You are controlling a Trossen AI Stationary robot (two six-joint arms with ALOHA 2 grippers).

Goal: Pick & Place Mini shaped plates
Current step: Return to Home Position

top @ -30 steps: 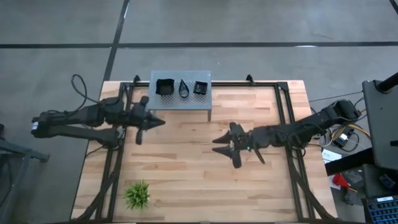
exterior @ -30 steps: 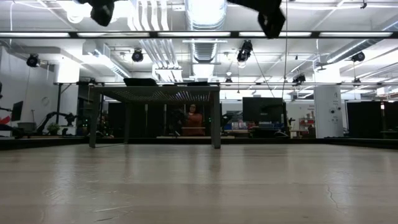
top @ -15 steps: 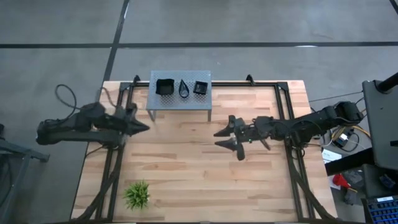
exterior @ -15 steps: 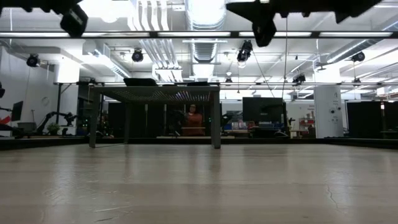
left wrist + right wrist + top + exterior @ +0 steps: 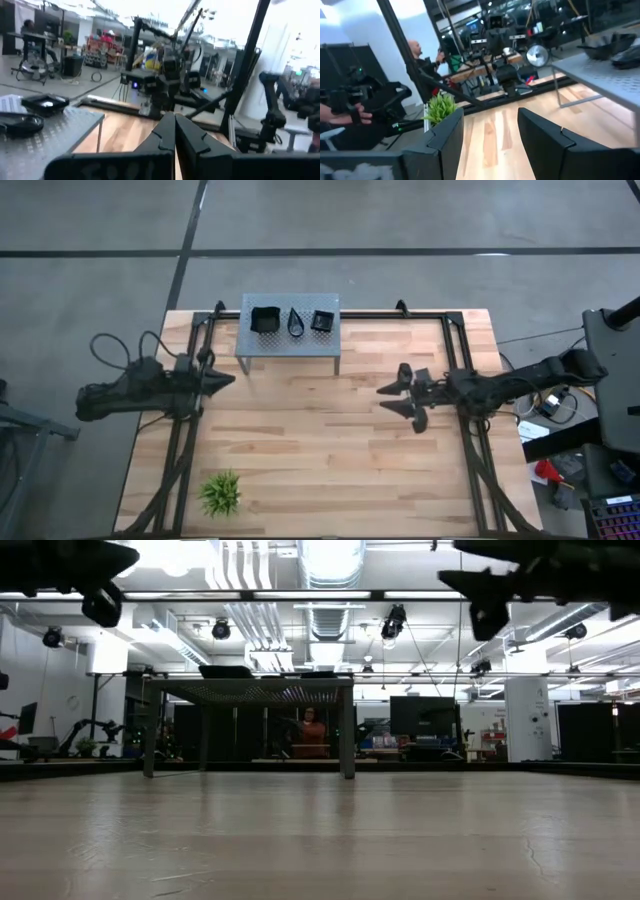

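At the far edge of the light wooden desk point(image 5: 320, 460) stands a low grey perforated metal shelf point(image 5: 290, 346). It carries the glossy black mini shaped plates in a row. A pile of square black plates with raised rims point(image 5: 264, 319) sits toward the left arm's side. A teardrop-shaped black dish point(image 5: 296, 323) lies in the middle. A smaller square black plate point(image 5: 321, 321) sits toward the right arm's side; I cannot tell whether more lie beneath it. The three groups are close together but not touching.

Neither arm holds anything. The left tool point(image 5: 228, 378) hangs above the desk's left edge, just beside the shelf's near left corner. Its fingers are clenched together on nothing, as the left wrist view shows point(image 5: 175, 120). The right tool point(image 5: 383, 397) hovers over the right half of the desk, well apart from the shelf and pointing toward the middle. Its two fingers are released with a wide gap between them point(image 5: 490, 114).

A small spiky green plant point(image 5: 220, 493) stands near the front left corner of the desk, far from both tools. Beyond the shelf, the low view shows a person point(image 5: 312, 735) in the room behind.
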